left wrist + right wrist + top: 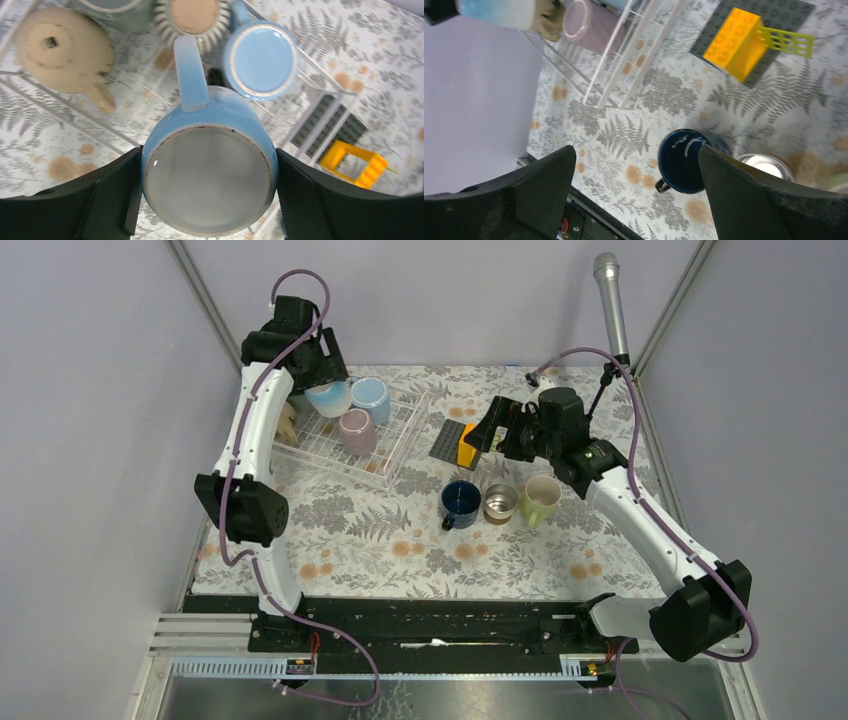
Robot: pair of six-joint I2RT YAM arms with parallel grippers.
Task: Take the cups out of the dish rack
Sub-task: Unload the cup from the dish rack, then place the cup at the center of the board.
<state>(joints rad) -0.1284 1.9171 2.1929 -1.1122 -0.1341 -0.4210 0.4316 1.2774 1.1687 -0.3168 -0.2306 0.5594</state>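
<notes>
My left gripper (pixel 318 380) is shut on a light blue mug (pixel 328 397), its pads on both sides, and holds it over the back of the dish rack (pixel 405 448). In the left wrist view the held mug (pixel 209 175) shows its base and its handle points away. In the rack are a second light blue mug (pixel 371 398), a mauve mug (pixel 357 431) and a tan mug (pixel 288 423). The left wrist view also shows a ribbed mug (pixel 192 20). A navy mug (pixel 461 502), a steel mug (pixel 500 502) and a pale green mug (pixel 541 500) stand on the table. My right gripper (pixel 490 430) is open and empty above them.
A dark grey studded plate (pixel 447 440) with a yellow block (pixel 467 445) lies between the rack and the right gripper. A grey cylinder on a stand (pixel 610 300) rises at the back right. Metal frame posts flank the patterned tablecloth.
</notes>
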